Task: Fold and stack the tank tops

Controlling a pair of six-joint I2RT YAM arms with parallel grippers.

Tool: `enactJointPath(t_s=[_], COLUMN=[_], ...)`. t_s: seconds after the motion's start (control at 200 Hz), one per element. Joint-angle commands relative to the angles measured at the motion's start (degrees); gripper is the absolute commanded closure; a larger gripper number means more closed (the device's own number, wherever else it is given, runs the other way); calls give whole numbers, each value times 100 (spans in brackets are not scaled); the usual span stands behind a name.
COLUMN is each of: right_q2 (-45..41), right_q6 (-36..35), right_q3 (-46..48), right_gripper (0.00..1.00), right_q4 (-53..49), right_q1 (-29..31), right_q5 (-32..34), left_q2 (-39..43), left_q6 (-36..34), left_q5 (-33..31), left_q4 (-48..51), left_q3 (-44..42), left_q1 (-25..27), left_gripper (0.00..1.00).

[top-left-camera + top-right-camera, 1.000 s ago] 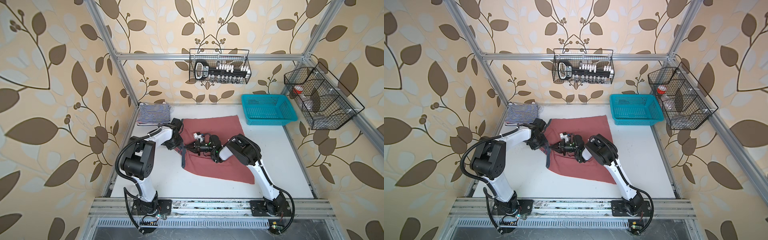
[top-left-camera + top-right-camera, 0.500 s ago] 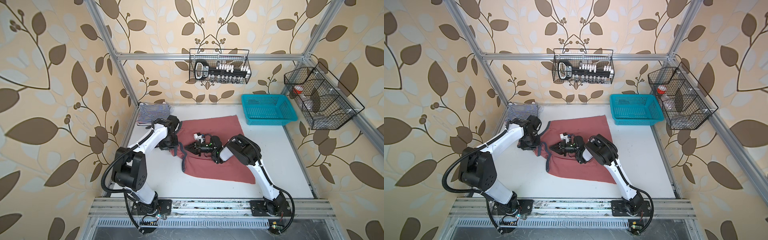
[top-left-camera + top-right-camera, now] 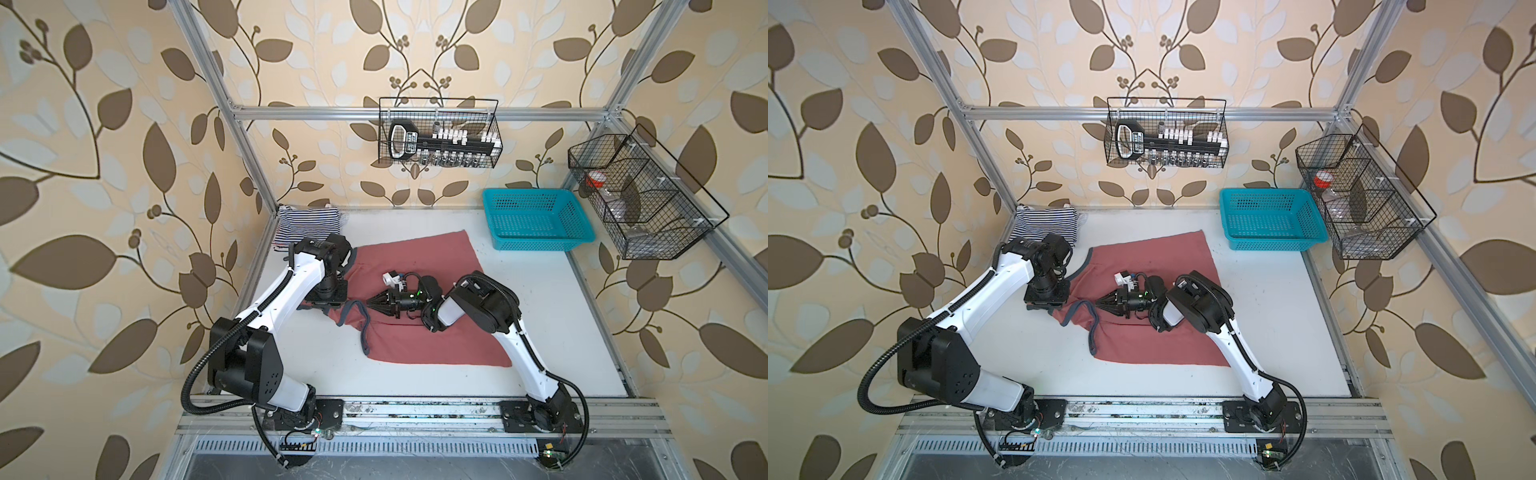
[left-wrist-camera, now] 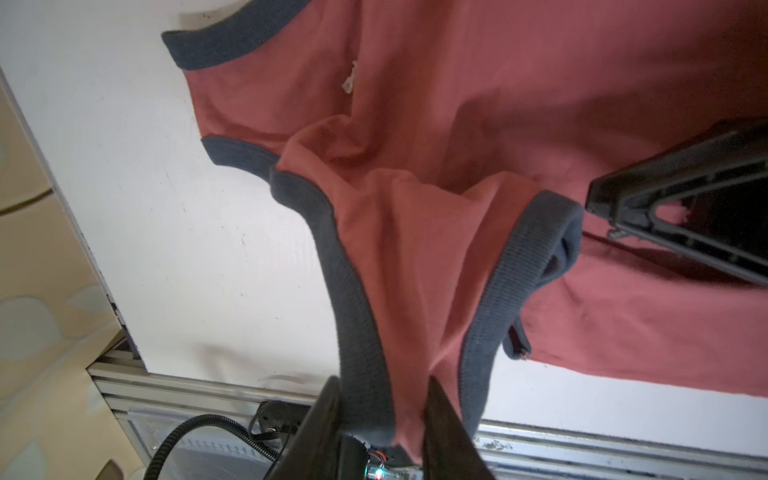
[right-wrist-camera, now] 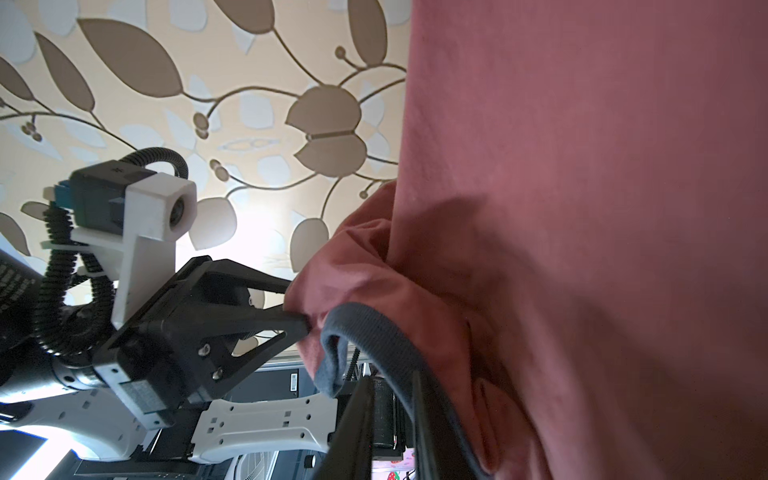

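Counter [image 3: 540, 332]: left hand [image 4: 382, 388] pinches red top [image 3: 415, 257]; right hand [image 3: 370, 304] grip unclear; wall basket [image 3: 496, 137] holds sockets [image 3: 453, 137], side basket [image 3: 648, 245] a bottle [image 3: 595, 181].

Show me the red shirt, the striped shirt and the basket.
red shirt [image 3: 440, 259]: in a top view, bare far half.
striped shirt [image 3: 309, 222]: in a top view, its middle.
basket [image 3: 536, 245]: in a top view, near wall.

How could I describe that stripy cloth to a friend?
Find the white table, then its far left corner. The striped tank top lies there, folded; navy-and-white stripes set it apart from the plain dusty red top spread mid-table.
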State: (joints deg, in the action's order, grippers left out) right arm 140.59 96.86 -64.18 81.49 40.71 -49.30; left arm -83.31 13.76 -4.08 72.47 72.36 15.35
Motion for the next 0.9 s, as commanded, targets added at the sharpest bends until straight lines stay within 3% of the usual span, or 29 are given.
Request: enactJointPath(t_s=[0.0, 0.175, 0.395, 0.42, 0.455, 0.475, 0.56, 0.65, 0.8, 0.895], right_q2=[-206, -591, -861, -891, -926, -950, -1054, -1189, -1725, -2340], right_q6=[211, -376, -710, -751, -834, -880, -1103, -1266, -1758, -2764], right_q3=[261, 597, 858, 869, 878, 881, 881, 897, 1046, 994], right_gripper=[82, 85, 87, 87, 87, 87, 87, 87, 87, 87], right_q4=[218, -446, -791, -860, -969, -1037, -1335, -1555, -2183, -3622], right_q1=[-18, -67, -175, -186, -198, -197, -229, -293, -567, -736], right_q5=[-231, -422, -557, -569, -582, -589, -614, -641, -621, -567], left_q2=[388, 981, 1410, 1433, 1463, 1486, 1622, 1785, 1820, 1322], left_q6=[-112, 59, 451, 509, 576, 612, 688, 764, 973, 1094], left_q5=[342, 389, 35, -45, -147, -196, -328, -311, -691, -696], left_q4=[594, 994, 1420, 1494, 1591, 1649, 1803, 1855, 1597, 1047], left_q3=[331, 448, 29, 29, 33, 33, -25, -40, 113, 252], left_q1=[33, 116, 190, 217, 244, 255, 266, 266, 269, 262], left_gripper=[77, 98, 100, 92, 67, 61, 62, 43, 40, 45])
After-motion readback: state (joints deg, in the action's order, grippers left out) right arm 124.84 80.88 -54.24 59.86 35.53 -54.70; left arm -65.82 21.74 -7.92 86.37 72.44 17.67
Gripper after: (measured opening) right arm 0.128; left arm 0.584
